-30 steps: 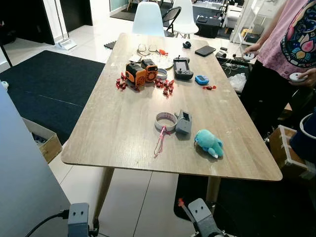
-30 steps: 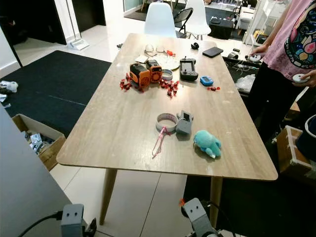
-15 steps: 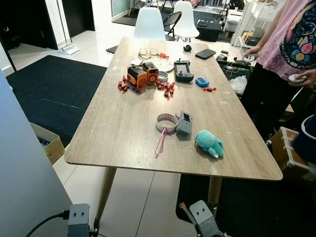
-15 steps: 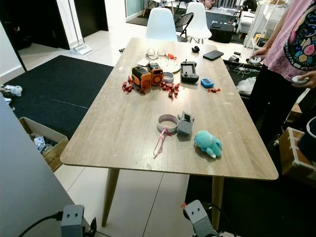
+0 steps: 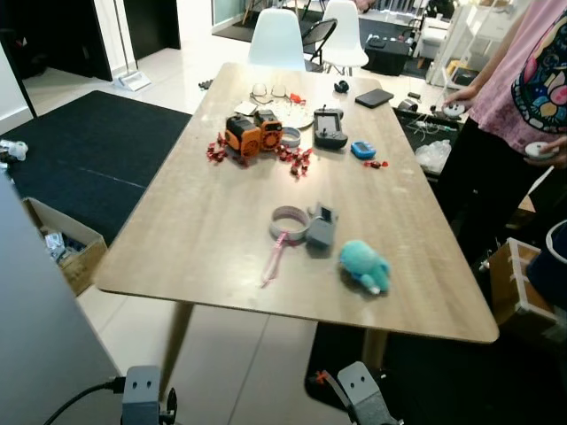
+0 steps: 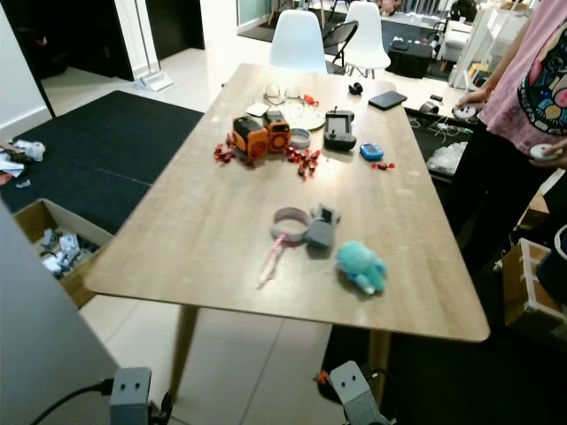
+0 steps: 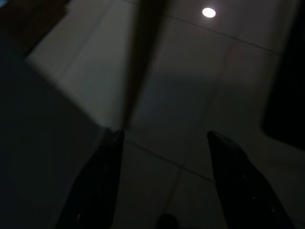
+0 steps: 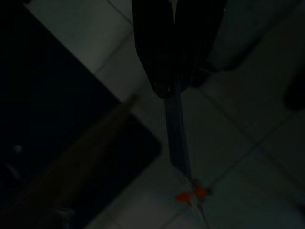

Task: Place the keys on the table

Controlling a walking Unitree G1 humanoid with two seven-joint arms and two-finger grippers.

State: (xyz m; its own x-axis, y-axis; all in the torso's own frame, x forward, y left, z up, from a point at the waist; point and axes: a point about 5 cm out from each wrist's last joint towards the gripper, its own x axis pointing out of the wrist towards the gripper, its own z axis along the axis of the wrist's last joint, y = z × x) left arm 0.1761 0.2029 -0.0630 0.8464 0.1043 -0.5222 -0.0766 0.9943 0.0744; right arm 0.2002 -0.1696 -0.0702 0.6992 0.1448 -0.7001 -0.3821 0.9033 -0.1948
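A: What's the room like?

B: Pale tiled floor (image 6: 257, 372) with a dark rug (image 6: 106, 142) on the robot's left, and a long wooden table (image 6: 213, 221) straight ahead. Two white chairs (image 6: 298, 40) stand at its far end. A cardboard box (image 6: 49, 243) sits on the floor by the rug, and a person (image 6: 532, 80) in a pink top stands at the table's right side.

A: What's on the table?

B: Nearest the robot, a tape roll (image 5: 289, 222) touching a small grey device (image 5: 321, 227), a pink strap (image 5: 272, 260) lying from the roll toward the near edge, and a teal plush (image 5: 363, 264) just to the right. Farther off, an orange toy (image 5: 244, 135) among scattered red bits (image 5: 298, 159), a black controller (image 5: 329, 129), a blue gadget (image 5: 362, 149), glasses (image 5: 267, 89) and a phone (image 5: 373, 97).

A: And the keys?

B: In the right gripper (image 8: 172, 88), low down over the floor near a table leg (image 8: 71, 157). Its fingers are pressed narrow together on a thin blue strip, and the keys (image 8: 180, 138) hang from it with a small red-orange tag at the end. They're not yet on the table. The head views catch a red bit of them beside the right wrist at the bottom.

A: The left one?

B: The left gripper (image 7: 164, 181) hangs idle over the tiles, fingers spread wide with nothing between them. That view is very dark.
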